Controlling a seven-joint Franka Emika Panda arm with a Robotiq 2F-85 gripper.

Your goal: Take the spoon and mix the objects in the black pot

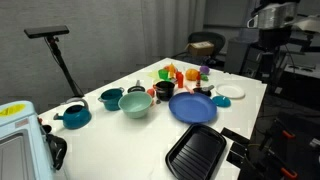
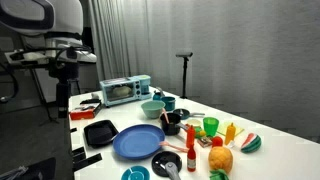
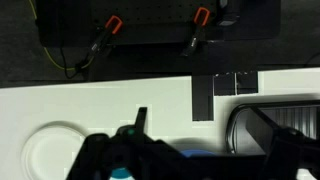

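The small black pot (image 1: 165, 90) stands mid-table between the green bowl (image 1: 135, 103) and the blue plate (image 1: 193, 107); it also shows in an exterior view (image 2: 172, 121). I cannot pick out the spoon at this size. My gripper (image 1: 268, 42) hangs high above the table's edge, far from the pot, and also shows in an exterior view (image 2: 65, 68). In the wrist view its dark fingers (image 3: 190, 165) are spread wide and hold nothing, looking down on the table's edge.
Two teal pots (image 1: 75, 115) (image 1: 110, 98), a black ridged tray (image 1: 195, 150), a white plate (image 1: 232, 92) and toy fruit (image 1: 175, 72) share the white table. A toaster oven (image 2: 125, 90) stands at one end. A camera stand (image 1: 60, 55) rises behind.
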